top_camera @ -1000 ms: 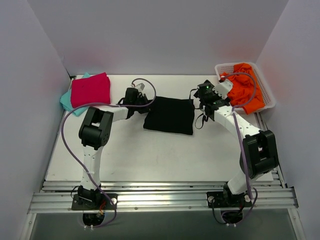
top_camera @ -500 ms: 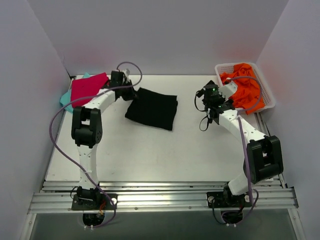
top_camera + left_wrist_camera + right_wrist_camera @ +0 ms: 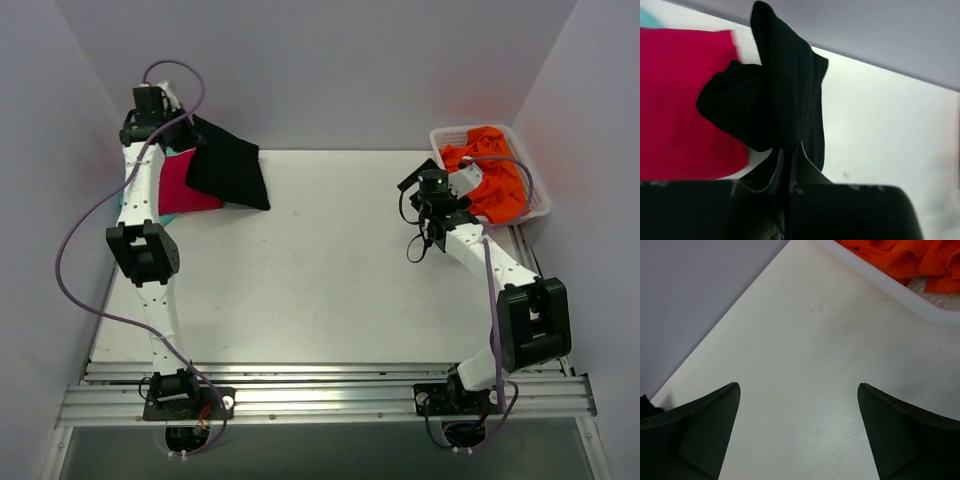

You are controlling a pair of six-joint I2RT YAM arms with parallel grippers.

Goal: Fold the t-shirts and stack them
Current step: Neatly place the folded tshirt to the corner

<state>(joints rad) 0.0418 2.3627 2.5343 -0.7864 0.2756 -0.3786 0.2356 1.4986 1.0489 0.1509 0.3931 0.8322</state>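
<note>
My left gripper [image 3: 178, 133] is shut on the folded black t-shirt [image 3: 228, 169] and holds it in the air at the table's far left corner. The shirt hangs over the right part of the magenta-pink t-shirt [image 3: 178, 190]. In the left wrist view the black cloth [image 3: 775, 100] is pinched between my fingers [image 3: 805, 162], with the pink shirt [image 3: 680, 100] below it on the left. A sliver of the teal t-shirt [image 3: 647, 19] shows under the pink one. My right gripper [image 3: 424, 185] is open and empty over bare table.
A white basket [image 3: 535, 195] at the far right holds crumpled orange cloth [image 3: 488, 180]; its rim and the orange cloth [image 3: 900, 257] show at the top of the right wrist view. Grey walls close in the left, back and right sides.
My left arm has carried the black shirt from the table's middle to the far left and lifted it over the pink shirt. My right gripper has stayed empty near the basket.
</note>
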